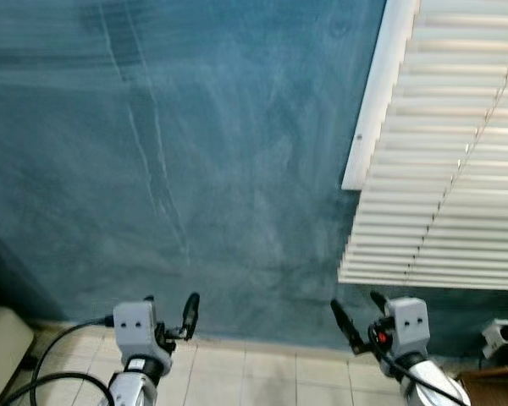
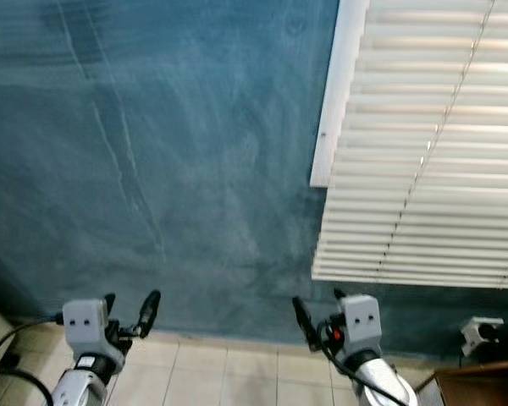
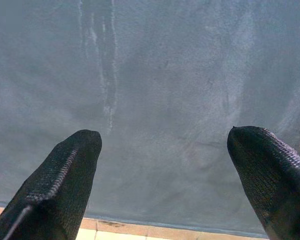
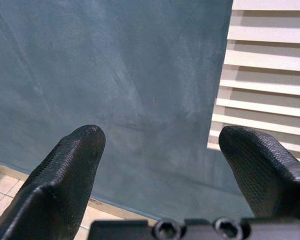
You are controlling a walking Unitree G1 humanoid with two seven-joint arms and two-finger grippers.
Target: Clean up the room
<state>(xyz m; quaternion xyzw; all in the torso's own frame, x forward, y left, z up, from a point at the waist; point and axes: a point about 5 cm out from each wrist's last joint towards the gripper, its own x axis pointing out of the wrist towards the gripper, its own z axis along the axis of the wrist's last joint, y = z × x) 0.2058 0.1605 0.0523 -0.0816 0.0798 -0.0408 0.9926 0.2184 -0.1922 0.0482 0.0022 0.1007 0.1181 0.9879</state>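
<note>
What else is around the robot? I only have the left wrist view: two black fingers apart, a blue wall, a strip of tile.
Observer: To the robot's right, white window blinds hang on that blue wall.
Operator: And the other arm?
Observer: The right tool is raised like the left tool, fingers open, holding nothing.
Operator: Anything on the floor to tidy?
Observer: A black cable loops over the tiled floor at the left. At the far right a white plug sits low on the wall, above a brown wooden corner.
</note>
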